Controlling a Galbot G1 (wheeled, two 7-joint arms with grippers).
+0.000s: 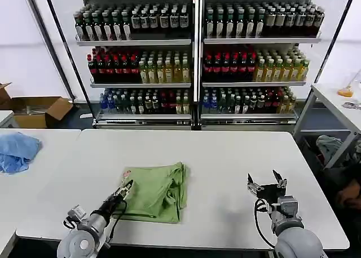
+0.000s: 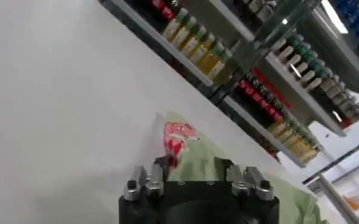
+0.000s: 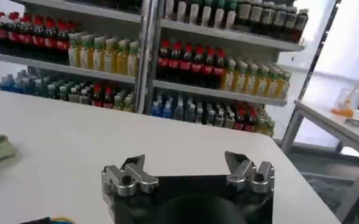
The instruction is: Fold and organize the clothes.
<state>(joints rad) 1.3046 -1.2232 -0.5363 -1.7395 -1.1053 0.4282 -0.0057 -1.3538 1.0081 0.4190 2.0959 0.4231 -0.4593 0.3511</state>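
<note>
My left pincer [image 1: 127,186] sits at the near-left edge of the polo shirt [image 1: 155,191], by its red-and-white print [image 2: 177,135]. Fingers close together at the cloth; whether they grip fabric I cannot tell. The shirt lies folded into a rough square, near the front of the white bench [image 1: 225,156], left of centre. My right pincer [image 1: 265,185] hovers over bare bench well right of the shirt, fingers spread wide, holding nothing.
</note>
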